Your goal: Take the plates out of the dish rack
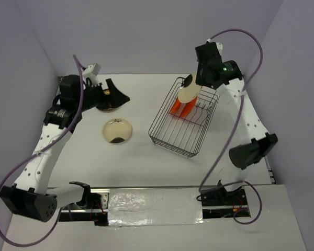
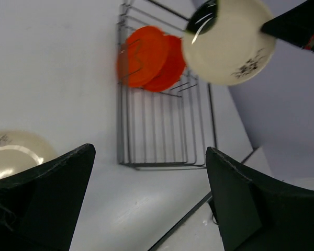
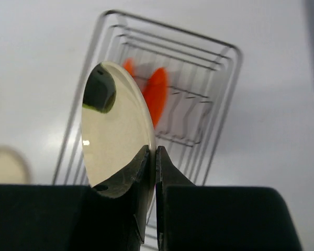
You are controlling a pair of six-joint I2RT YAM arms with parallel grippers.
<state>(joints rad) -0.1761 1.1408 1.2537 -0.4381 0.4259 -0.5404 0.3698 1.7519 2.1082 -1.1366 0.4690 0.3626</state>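
Note:
My right gripper (image 1: 194, 83) is shut on the rim of a cream-white plate (image 1: 188, 92) and holds it upright above the far end of the dark wire dish rack (image 1: 170, 140); it also shows in the right wrist view (image 3: 115, 130) and the left wrist view (image 2: 233, 44). Two bright orange plates (image 1: 182, 107) stand in the rack's tines, seen too in the left wrist view (image 2: 149, 57). Another cream-white plate with a dark blotch (image 1: 117, 130) lies flat on the table. A dark yellow-brown plate (image 1: 108, 107) lies under my left gripper (image 1: 118, 97), which is open and empty.
The white table (image 1: 136, 162) is enclosed by pale walls at the back and sides. A taped strip runs along the near edge between the arm bases. The rack's near half holds no plates.

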